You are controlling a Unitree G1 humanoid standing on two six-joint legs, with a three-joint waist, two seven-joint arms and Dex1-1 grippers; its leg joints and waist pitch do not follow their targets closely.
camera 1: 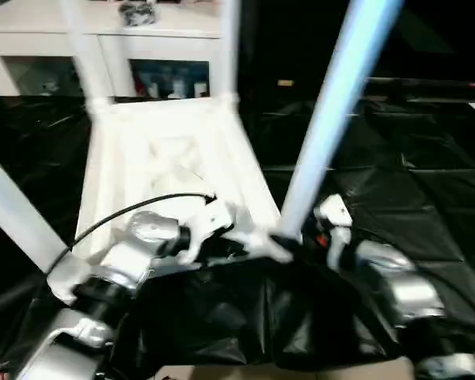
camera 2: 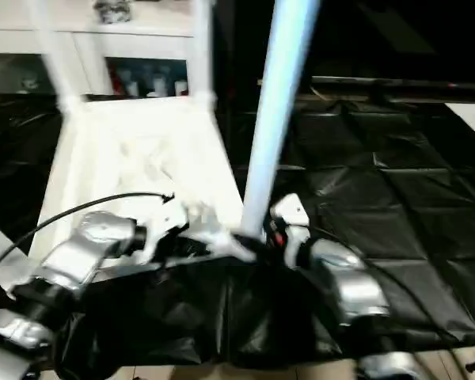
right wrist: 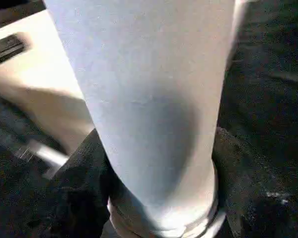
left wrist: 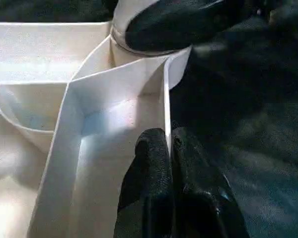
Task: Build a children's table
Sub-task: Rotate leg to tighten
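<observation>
Left eye view shows the tabletop (camera 1: 170,170) lying underside up on black sheeting (camera 1: 404,198), before a white cabinet (camera 1: 103,47); three legs stand in its sockets and a fourth leg (camera 1: 332,111) rises at its near right corner. The left claw (left wrist: 169,148) is pressed together, pinching a thin rib of the tabletop's edge beside that corner. The right claw (right wrist: 159,198) has a black finger on either side of the fourth leg's foot, just above the socket, gripping it. I judge the plastic light, stiff and smooth, so the leg may slip or twist in the fingers; holding it low, close to the socket, gives best control, while the ribbed rim offers the surest purchase on the tabletop.
</observation>
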